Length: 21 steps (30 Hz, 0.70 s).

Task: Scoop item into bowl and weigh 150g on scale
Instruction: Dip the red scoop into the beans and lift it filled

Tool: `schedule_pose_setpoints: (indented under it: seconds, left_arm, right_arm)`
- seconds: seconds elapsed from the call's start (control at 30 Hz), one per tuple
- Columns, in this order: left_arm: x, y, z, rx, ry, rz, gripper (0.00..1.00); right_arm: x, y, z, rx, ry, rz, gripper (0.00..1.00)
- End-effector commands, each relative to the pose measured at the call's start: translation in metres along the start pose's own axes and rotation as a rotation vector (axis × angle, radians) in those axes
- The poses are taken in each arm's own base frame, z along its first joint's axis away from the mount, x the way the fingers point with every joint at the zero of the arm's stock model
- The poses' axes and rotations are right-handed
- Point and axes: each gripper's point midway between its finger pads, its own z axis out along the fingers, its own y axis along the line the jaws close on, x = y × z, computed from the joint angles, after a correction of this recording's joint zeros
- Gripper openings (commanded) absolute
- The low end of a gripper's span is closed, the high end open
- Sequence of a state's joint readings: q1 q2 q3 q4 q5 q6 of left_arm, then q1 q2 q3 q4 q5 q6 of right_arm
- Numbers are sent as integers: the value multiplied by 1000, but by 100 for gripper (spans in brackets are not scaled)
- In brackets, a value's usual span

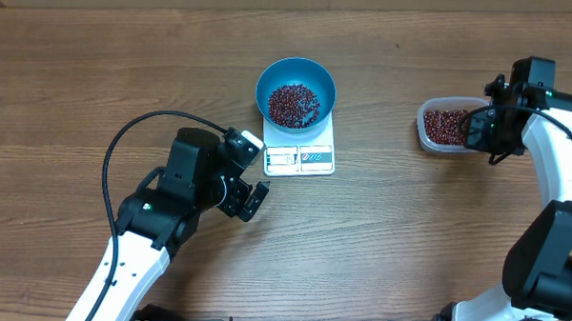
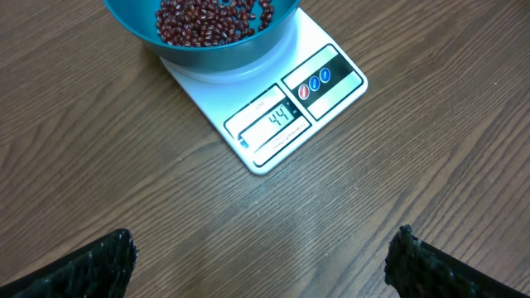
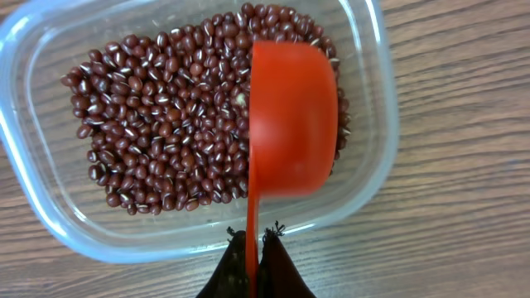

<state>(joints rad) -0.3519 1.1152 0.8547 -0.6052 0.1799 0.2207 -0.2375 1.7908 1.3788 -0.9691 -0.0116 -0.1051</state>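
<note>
You look to be on the scooping step: the right tool [image 3: 255,237], clamped on the scoop [image 3: 294,124] handle, holds it over beans [image 3: 166,124] in the tub [image 3: 377,124] at 3 o'clock of the scale [image 1: 300,159], so dig in, then carry level to the part-filled bowl [image 1: 268,84] there, your left tool [image 2: 261,269] wide open at 7 o'clock.

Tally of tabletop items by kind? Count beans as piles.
Containers: 2, round blue plastic bowl, clear rectangular plastic tub
Flat white kitchen scale: 1
Orange-red plastic scoop: 1
Piles of dark red-brown beans: 2, one per container
Total: 6
</note>
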Motion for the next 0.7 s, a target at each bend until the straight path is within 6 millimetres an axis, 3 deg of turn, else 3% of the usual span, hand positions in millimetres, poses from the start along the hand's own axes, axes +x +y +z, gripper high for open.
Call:
schedule_pose_setpoints:
  seconds: [0.0, 0.4, 0.67]
  left_arm:
    - [3, -3, 2, 16, 8, 22, 100]
    - [3, -3, 2, 16, 8, 22, 100]
    - [3, -3, 2, 16, 8, 22, 100]
  right_arm:
    - [7, 4, 11, -22, 19, -5, 4]
    - [16, 39, 27, -232, 78, 8, 4]
    - [17, 55, 24, -328, 86, 15, 4]
